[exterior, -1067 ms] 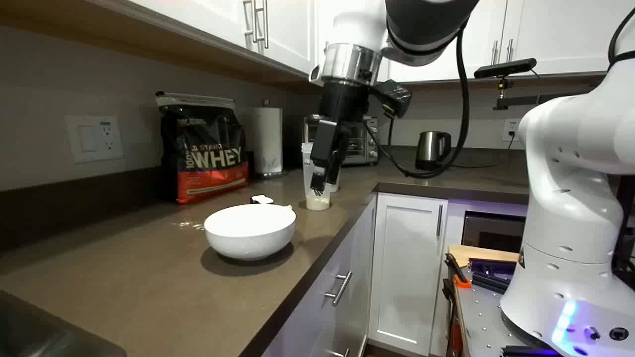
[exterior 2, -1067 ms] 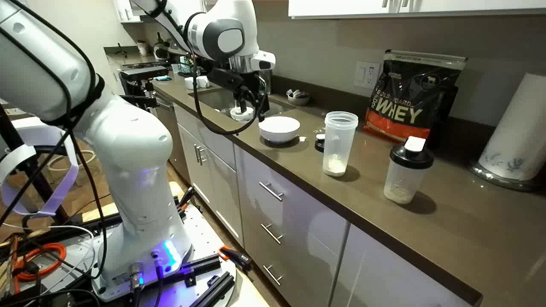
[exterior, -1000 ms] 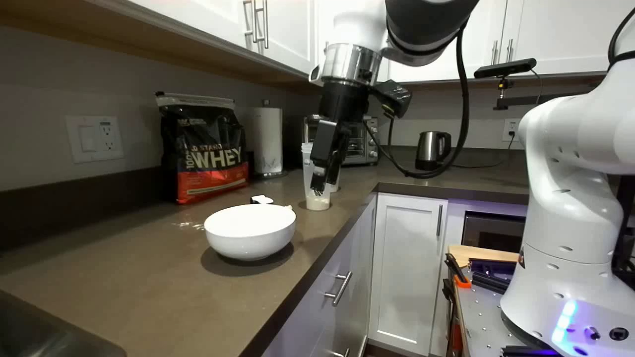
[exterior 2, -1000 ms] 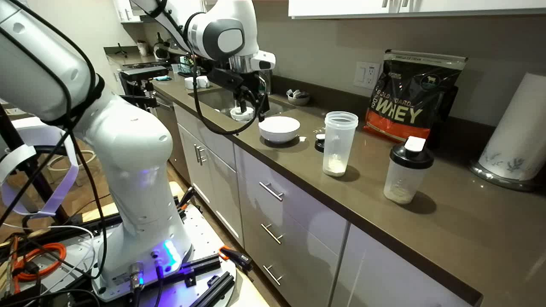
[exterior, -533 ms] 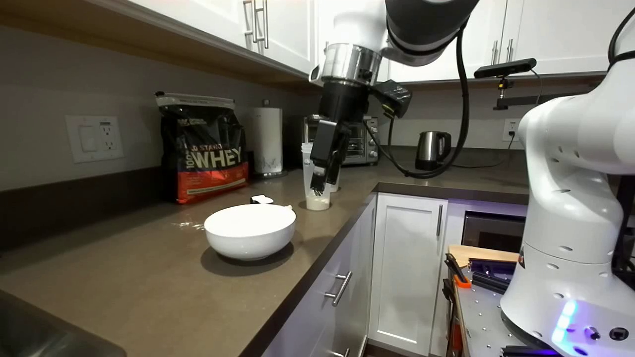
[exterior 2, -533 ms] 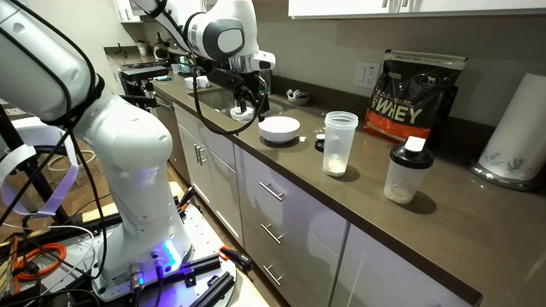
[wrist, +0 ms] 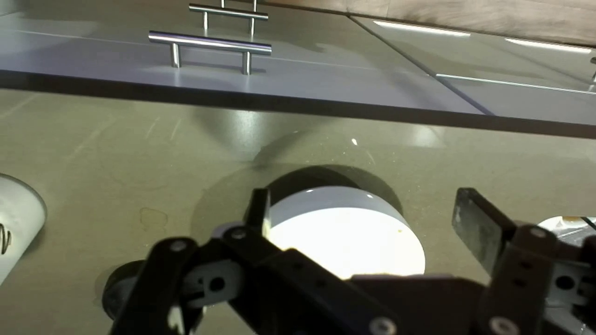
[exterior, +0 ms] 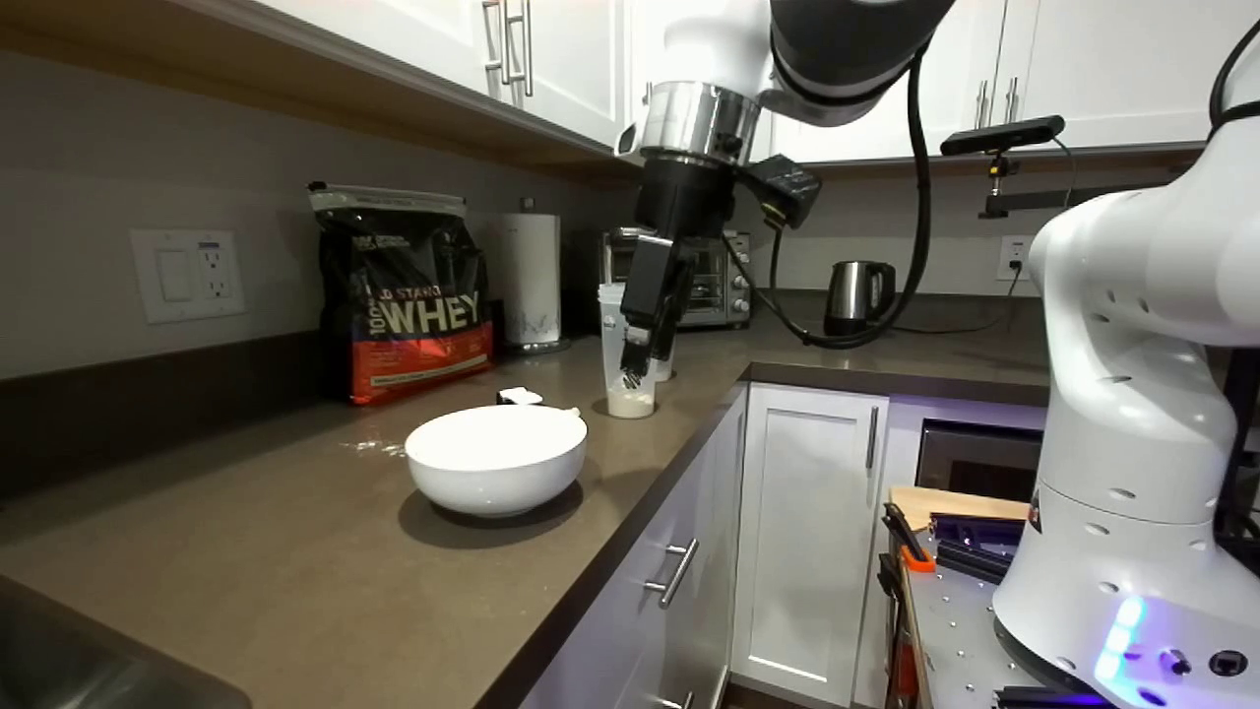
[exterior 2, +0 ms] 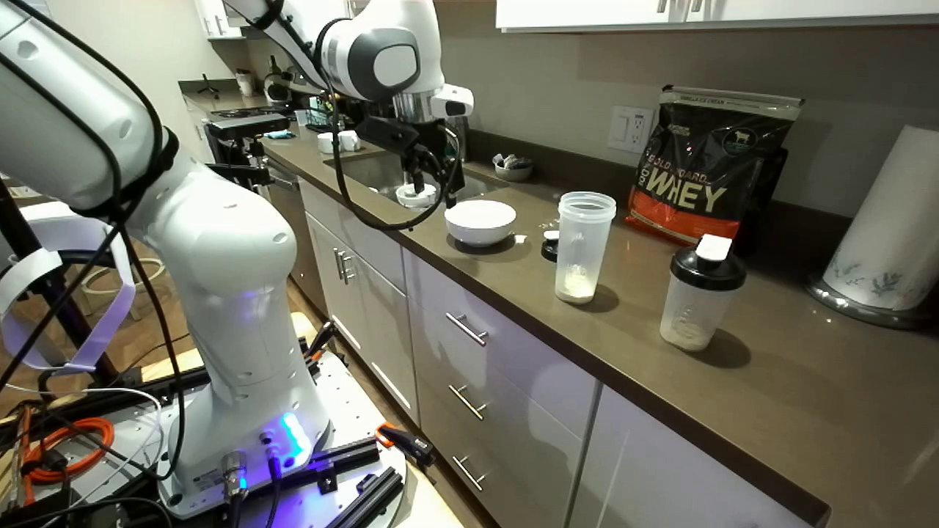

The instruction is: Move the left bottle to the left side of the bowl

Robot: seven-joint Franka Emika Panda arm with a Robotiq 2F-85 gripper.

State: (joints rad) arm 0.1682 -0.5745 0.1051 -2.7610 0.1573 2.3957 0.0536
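The left bottle (exterior 2: 585, 242) is tall and translucent with white powder at its bottom; it stands upright on the counter. In an exterior view my gripper partly covers the bottle (exterior: 614, 350). In the wrist view part of a whitish body with a dark mark, apparently this bottle (wrist: 16, 218), shows at the left edge. The white bowl (exterior: 492, 478) sits on the counter apart from the bottle; it also shows in an exterior view (exterior 2: 480, 229). My gripper (wrist: 368, 221) is open and empty, fingers spread above the bowl (wrist: 344, 246) in the wrist view.
A second shaker with a black lid (exterior 2: 704, 282) stands beyond the bottle. A loose black lid (exterior 2: 550, 246) lies between bottle and bowl. A whey bag (exterior: 413, 305) and paper towel roll (exterior: 532, 281) stand along the wall. The sink (exterior: 108, 660) and counter edge (exterior: 630, 532) border the area.
My gripper has shifted very slightly to the right in an exterior view. The bottle and bowl have not moved.
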